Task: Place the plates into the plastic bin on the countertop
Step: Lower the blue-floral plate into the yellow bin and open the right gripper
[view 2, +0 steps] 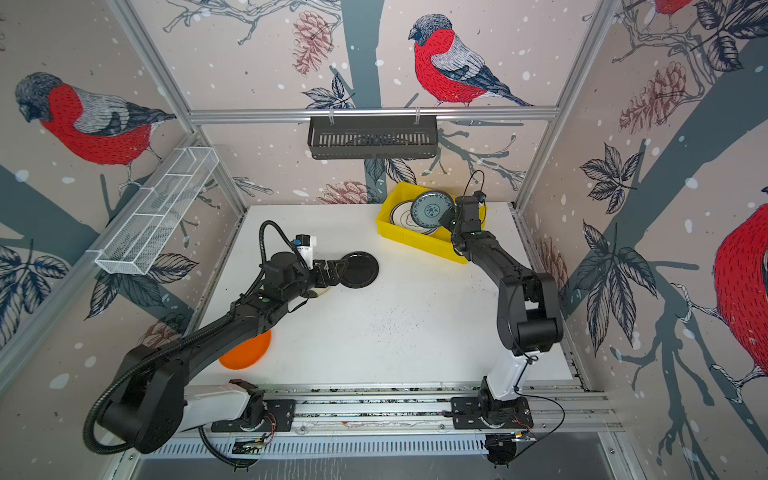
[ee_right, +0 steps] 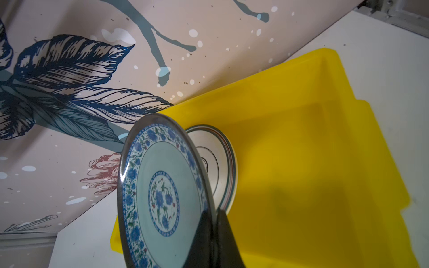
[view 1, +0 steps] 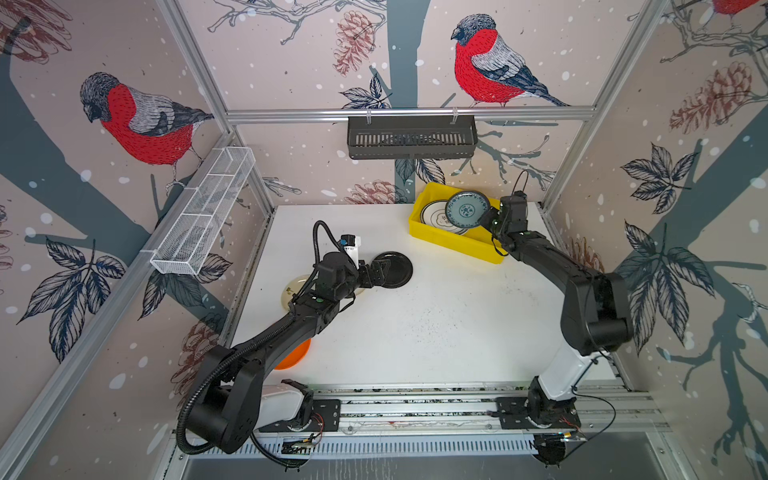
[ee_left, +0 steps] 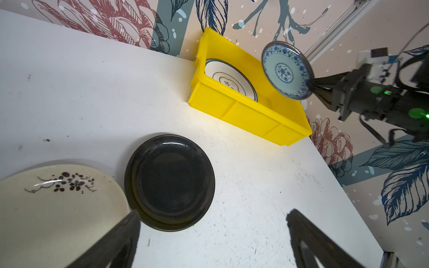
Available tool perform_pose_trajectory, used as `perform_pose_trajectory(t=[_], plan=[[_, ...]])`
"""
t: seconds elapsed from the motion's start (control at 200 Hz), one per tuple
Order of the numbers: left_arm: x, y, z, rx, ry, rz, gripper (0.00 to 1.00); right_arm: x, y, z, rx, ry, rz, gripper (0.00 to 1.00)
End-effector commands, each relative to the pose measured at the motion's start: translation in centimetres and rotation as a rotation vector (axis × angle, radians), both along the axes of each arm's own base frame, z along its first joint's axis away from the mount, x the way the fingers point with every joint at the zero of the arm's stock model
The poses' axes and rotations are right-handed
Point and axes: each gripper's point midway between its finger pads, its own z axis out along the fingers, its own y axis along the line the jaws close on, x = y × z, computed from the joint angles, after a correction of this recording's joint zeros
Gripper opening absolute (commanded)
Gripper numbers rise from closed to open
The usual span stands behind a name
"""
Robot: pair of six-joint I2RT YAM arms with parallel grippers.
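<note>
Teal-and-blue floral round plate [view 1: 467, 210] [view 2: 432, 208] [ee_left: 286, 69] [ee_right: 160, 192] is in the air over the bright yellow rectangular plastic bin [view 1: 453, 243] [view 2: 415, 243] [ee_left: 250, 116] [ee_right: 301, 162], tilted steeply, face toward the table's left side; right gripper [view 1: 486, 222] [view 2: 449, 218] [ee_left: 312, 84] [ee_right: 214, 222] is pinched tight on its rim, fingers either side of the edge; below it a white round plate with dark ringed rim [view 1: 432, 214] [view 2: 399, 216] [ee_left: 232, 81] [ee_right: 216, 157] lies inside the bin at its left end; bin sits at the back right of the white speckled countertop [view 1: 436, 324] [view 2: 395, 332], against the wall; right arm rises from the front rail, elbow high at the right edge, forearm reaching back to the bin, wrist rolled so the plate hangs on edge; glossy black round plate [view 1: 395, 270] [view 2: 359, 270] [ee_left: 169, 183] lies flat mid-left on the countertop; left gripper [view 1: 376, 272] [view 2: 336, 268] [ee_left: 212, 220] is spread wide and holds nothing, well above the black plate's left rim, not touching it; cream round plate with dark flower sprig [view 1: 293, 291] [ee_left: 58, 197] lies just beside the black one, edges meeting, mostly under the left wrist in both top views; left arm stretches from the front-left base up the left side, wrist turned toward centre; plain orange round plate [view 1: 297, 353] [view 2: 247, 349] sits half hidden under that forearm near the front left.
</note>
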Motion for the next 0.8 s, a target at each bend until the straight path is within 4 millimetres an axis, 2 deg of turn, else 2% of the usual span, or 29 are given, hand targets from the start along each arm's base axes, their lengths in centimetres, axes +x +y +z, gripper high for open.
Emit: perform_pose_trajectory(t=[0.0,0.21,0.39,0.535,0.656,0.796], plan=[[-0.1,0.1,0.8,-0.010,-0.023,0.007,0.98,3.2,-0.1,-1.3,-0.019,0.005,-0.002,0.00],[-0.2,0.3,1.4,-0.001,-0.025,0.011,0.98,8.2,0.0,-4.9,-0.070,0.060,-0.023,0.00],[-0.1,0.6,1.3,0.001,-0.031,0.030,0.98,10.4,1.1,-7.9,-0.073,0.142,0.014,0.00],[0.1,0.6,1.2,0.007,-0.029,0.030,0.98,10.3,2.3,-9.9,-0.104,0.183,0.023,0.00],[0.3,0.5,1.4,0.015,-0.034,0.029,0.98,9.4,2.9,-11.6,-0.103,0.238,0.021,0.00],[0.5,0.5,1.5,0.023,-0.038,0.030,0.98,8.6,3.4,-12.3,-0.102,0.253,0.022,0.00]])
